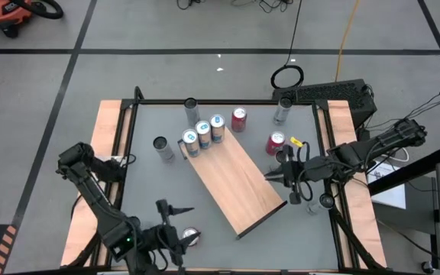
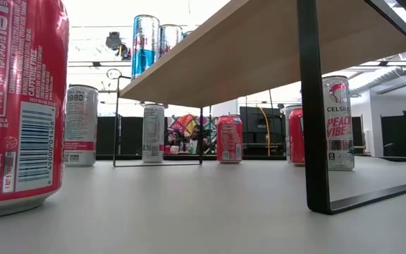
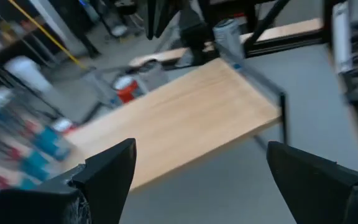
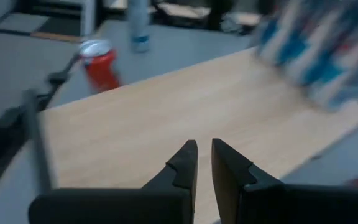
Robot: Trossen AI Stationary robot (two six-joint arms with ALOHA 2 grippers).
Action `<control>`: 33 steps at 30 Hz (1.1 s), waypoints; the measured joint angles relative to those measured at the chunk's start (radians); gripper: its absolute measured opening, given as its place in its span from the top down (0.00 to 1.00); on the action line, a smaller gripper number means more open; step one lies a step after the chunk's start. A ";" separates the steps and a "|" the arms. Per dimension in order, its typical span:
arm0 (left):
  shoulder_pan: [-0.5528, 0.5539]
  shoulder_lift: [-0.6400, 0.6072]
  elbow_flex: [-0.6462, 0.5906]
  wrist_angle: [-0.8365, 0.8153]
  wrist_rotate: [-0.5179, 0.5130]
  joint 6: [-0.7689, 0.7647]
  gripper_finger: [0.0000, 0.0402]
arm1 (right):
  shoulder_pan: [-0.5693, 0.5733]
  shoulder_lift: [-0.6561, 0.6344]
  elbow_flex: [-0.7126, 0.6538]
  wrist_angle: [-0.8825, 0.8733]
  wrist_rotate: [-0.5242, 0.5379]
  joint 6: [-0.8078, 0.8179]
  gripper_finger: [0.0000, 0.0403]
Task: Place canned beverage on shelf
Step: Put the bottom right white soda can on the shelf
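Left gripper (image 1: 176, 208): raised well above the near-left of the worktop (image 1: 147, 183), fingers spread wide and empty, pointed toward the shelf; a red-topped can (image 1: 190, 237) stands just beside it at the near edge.
Grey can (image 1: 160, 147): upright on the worktop, left of the shelf, apart from the rest.
Shelf (image 1: 239, 187): light-brown board on thin black legs, raised off the worktop and set on a slant; its near half is bare.
Cans on shelf (image 1: 204, 134): three blue-and-white ones bunched at the far-left end.
Red cans (image 1: 238, 119): one just past the shelf's far end, another (image 1: 275, 143) off its right edge; both upright on the worktop.
Handling: likely stiff thin metal, smooth and a bit slippery; weight cannot be told. Best taken around the mid-body, squeezed gently, kept upright.
Look: slim cylinders, shiny tops, printed sides.
Right gripper (image 1: 270, 174): over the shelf's right edge, fingers pressed together, holding nothing.
Silver can (image 1: 283, 111): far right, near the worktop's back corner.
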 joint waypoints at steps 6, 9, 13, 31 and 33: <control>-0.002 0.018 0.000 -0.166 -0.065 -0.115 0.11 | 0.000 0.000 0.139 -0.184 0.118 0.046 0.94; 0.011 0.032 0.000 -0.176 -0.073 -0.176 0.11 | -0.008 0.000 0.217 -0.321 0.124 0.111 0.94; 0.024 0.048 0.000 -0.120 -0.071 -0.191 0.11 | -0.028 -0.001 0.268 -0.498 0.123 0.209 0.94; 0.111 0.163 0.000 0.503 0.325 0.420 0.11 | -0.064 0.027 0.272 -0.751 0.068 0.440 0.94; 0.111 0.155 0.000 0.518 0.354 0.473 0.12 | -0.064 0.035 0.272 -0.754 0.036 0.482 0.94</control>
